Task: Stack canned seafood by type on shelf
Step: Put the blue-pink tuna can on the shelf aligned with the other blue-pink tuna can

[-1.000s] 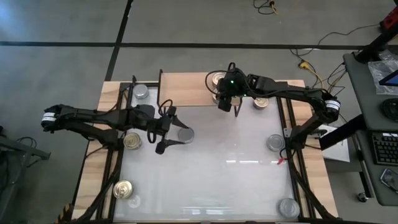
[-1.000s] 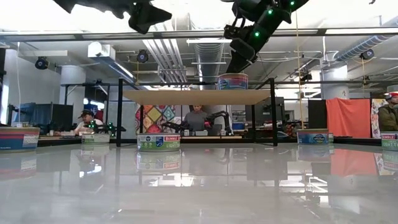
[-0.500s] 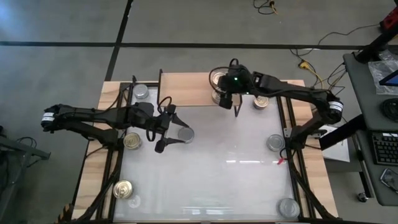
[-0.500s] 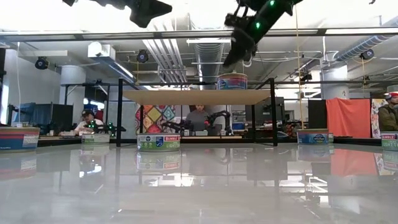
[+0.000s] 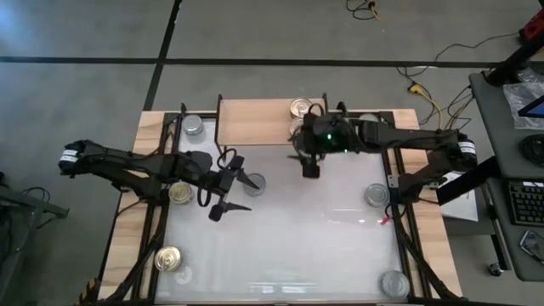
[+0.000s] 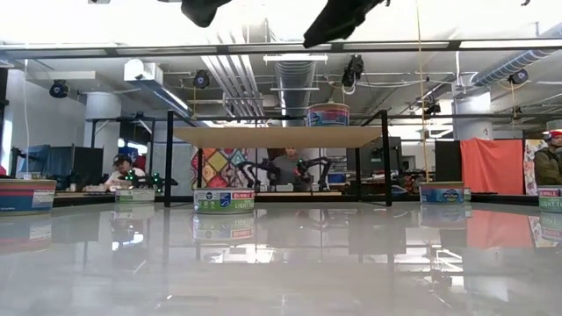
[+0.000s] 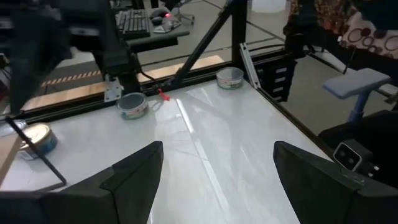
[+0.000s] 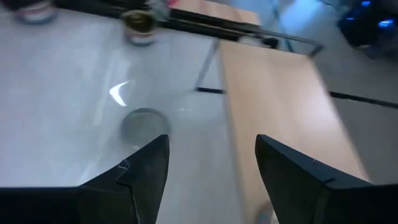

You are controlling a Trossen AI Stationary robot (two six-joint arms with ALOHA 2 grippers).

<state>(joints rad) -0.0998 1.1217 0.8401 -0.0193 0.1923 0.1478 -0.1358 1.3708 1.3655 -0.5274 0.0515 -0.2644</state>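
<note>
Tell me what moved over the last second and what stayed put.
The right tool has drawn back off the shelf and away from the gold-lidded can on it, toward the table's middle, empty and open. The left tool shifted slightly, open beside the silver-lidded can. The shelf can and the cans on the table kept their places.

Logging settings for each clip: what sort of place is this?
Probably a robotics lab in an open-plan workspace: exposed ceiling ducts, people seated at desks, and a keyboard beside the table.
</note>
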